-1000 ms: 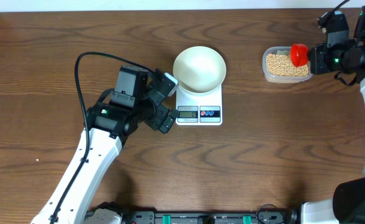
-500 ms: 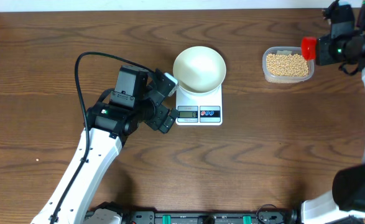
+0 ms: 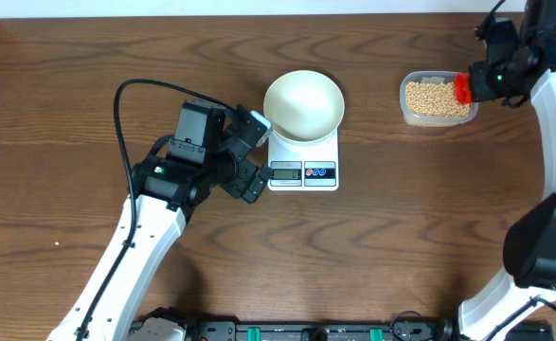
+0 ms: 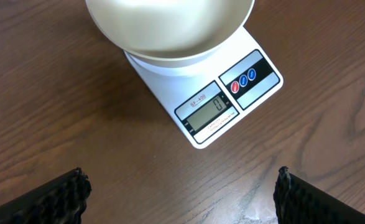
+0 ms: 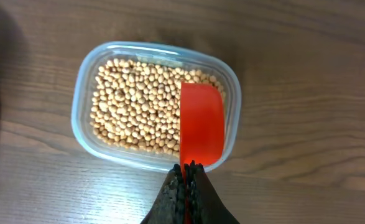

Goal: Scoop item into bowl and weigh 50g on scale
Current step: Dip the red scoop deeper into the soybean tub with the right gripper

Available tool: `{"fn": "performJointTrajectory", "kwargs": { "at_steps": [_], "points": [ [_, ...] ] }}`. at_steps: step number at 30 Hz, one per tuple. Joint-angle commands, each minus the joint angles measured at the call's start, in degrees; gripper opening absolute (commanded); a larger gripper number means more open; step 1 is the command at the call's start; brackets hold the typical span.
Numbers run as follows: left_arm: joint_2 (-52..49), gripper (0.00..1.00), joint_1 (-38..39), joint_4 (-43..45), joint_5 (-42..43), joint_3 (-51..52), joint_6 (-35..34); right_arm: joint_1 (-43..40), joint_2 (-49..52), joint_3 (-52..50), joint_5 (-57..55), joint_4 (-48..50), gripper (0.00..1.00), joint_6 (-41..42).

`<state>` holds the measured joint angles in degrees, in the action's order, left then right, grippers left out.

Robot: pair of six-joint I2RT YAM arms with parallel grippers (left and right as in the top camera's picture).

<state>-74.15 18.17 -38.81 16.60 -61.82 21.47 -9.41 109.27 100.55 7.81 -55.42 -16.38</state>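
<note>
The right hand (image 5: 185,173) has swung back from off the tub's far right corner, so the scoop (image 5: 202,124) hangs over the right end of the tub (image 5: 83,93). The left arm has not moved. The right hand is pinched tight on the scoop's handle. The left hand (image 3: 258,153) stands wide apart and empty, just beside the scale (image 4: 232,93).

The beans (image 5: 138,112) all lie in the tub. The bowl (image 4: 170,25) sits empty on the scale, which reads zero.

Risks:
- Digging could shove the light tub along the table (image 3: 401,246).
- A heaped scoop may shed round beans on the carry to the bowl, which is well apart.
- The left hand could nudge the scale and spoil the reading.

Count: one tub, one scoop, one bowl, one scale, two hands. The beans are too many to count.
</note>
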Motion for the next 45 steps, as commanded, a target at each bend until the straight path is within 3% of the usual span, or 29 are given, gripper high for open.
{"fn": "performJointTrajectory", "kwargs": {
  "at_steps": [1, 19, 31, 45],
  "points": [
    [-0.4, 0.96, 0.0, -0.2, 0.9, -0.3, 1.0, -0.3, 2.1, 0.6, -0.4, 0.3, 0.01, 2.3],
    [-0.4, 0.96, 0.0, -0.2, 0.9, -0.3, 1.0, -0.3, 8.7, 0.5, -2.3, -1.0, 0.01, 8.5],
    [-0.4, 0.96, 0.0, -0.2, 0.9, -0.3, 1.0, -1.4, 9.4, 0.5, 14.3, -1.2, 0.01, 13.3],
    [-0.4, 0.96, 0.0, -0.2, 0.9, -0.3, 1.0, -2.1, 13.7, 0.5, 19.2, -1.7, 0.01, 15.6]
  ]
}}
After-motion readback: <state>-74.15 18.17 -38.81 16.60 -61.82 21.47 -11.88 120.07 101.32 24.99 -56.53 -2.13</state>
